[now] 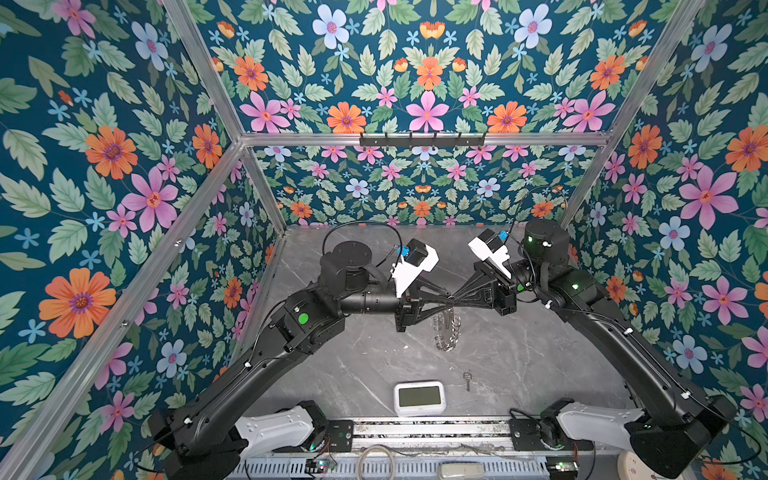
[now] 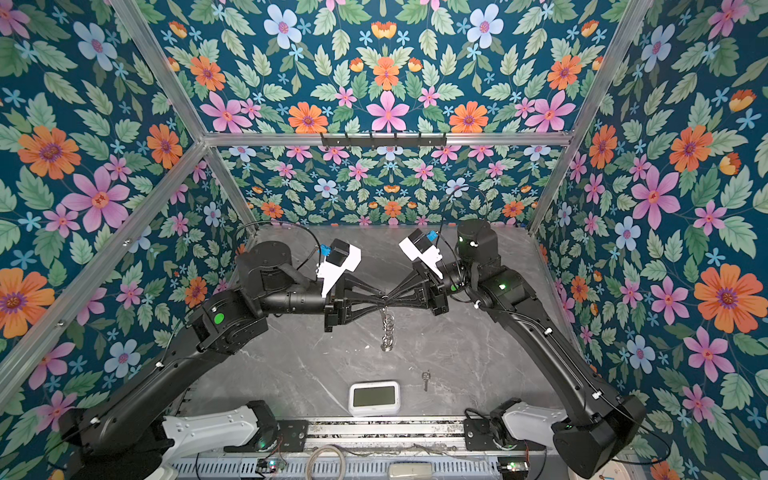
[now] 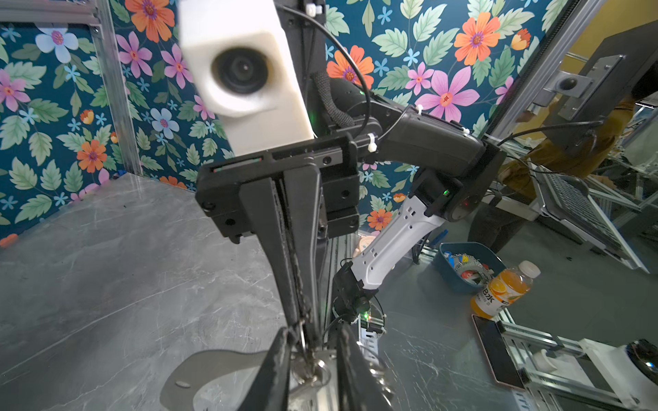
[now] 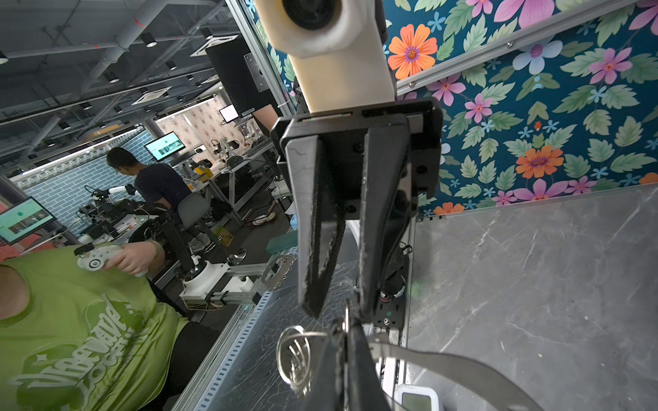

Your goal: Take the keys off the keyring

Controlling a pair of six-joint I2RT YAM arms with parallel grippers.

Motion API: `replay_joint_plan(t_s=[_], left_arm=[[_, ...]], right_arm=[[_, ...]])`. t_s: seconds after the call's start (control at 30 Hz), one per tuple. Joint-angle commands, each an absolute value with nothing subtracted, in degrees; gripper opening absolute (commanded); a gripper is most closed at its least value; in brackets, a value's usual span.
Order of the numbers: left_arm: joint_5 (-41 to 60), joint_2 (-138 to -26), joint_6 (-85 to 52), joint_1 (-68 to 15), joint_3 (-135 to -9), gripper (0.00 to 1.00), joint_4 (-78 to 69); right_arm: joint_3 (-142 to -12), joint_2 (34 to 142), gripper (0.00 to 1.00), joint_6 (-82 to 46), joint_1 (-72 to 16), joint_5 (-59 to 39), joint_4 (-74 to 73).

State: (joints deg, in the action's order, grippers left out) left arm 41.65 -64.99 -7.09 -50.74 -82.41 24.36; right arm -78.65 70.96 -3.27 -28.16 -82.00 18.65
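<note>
In both top views my two grippers meet tip to tip above the table's middle. The keyring [image 1: 446, 328] [image 2: 388, 330] hangs under them, a translucent grey plate edged with silver rings. My right gripper [image 4: 346, 325] is shut on a thin silver ring at the plate's [image 4: 445, 359] edge; more rings [image 4: 295, 352] dangle beside it. My left gripper [image 3: 313, 338] has its jaws a narrow way apart, with a ring and a key's round head [image 3: 317, 372] in the gap. Whether they pinch it is unclear. One loose key [image 1: 468, 380] [image 2: 425, 380] lies flat on the table.
A white clock [image 1: 419, 398] [image 2: 374, 397] sits near the table's front edge, left of the loose key. A black hook rail [image 1: 422, 140] runs along the back frame. Beyond the table edge stand a blue bin [image 3: 466, 267] and a juice bottle [image 3: 505, 290].
</note>
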Motion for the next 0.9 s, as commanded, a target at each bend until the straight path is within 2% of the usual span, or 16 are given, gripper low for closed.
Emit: replay_joint_plan(t_s=[0.0,0.13,0.37,0.5,0.6,0.73,0.87], left_arm=[[43.41,-65.68,-6.67,-50.75,-83.68,0.15,26.94],[43.51,-67.03,-6.77,-50.75,-85.30,0.00,29.62],[41.92,-66.86,-7.88,-50.79,-85.49,0.00,29.64],[37.76,-64.60,-10.86,-50.71,-81.65,0.00,23.93],[33.87,-62.74,-14.18,-50.76,-78.21,0.00,18.39],[24.62,-61.95,-18.66,-50.73,-76.32,0.00,15.91],[21.84,-62.67,-21.34,-50.74,-76.92,0.00,16.29]], right_arm=[[-79.98,71.95,0.00,0.70,-28.25,-84.02,22.23],[-80.53,72.49,0.00,0.72,-28.22,-83.50,21.75],[-80.83,72.20,0.00,-1.29,-28.24,-78.38,19.41],[-77.45,69.26,0.27,-6.65,-28.24,-72.04,11.86],[-75.15,66.59,0.40,-8.82,-28.21,-66.56,8.58],[-72.02,62.96,0.45,-12.83,-28.22,-55.70,4.28],[-70.58,60.74,0.46,-14.64,-28.35,-45.69,5.20]])
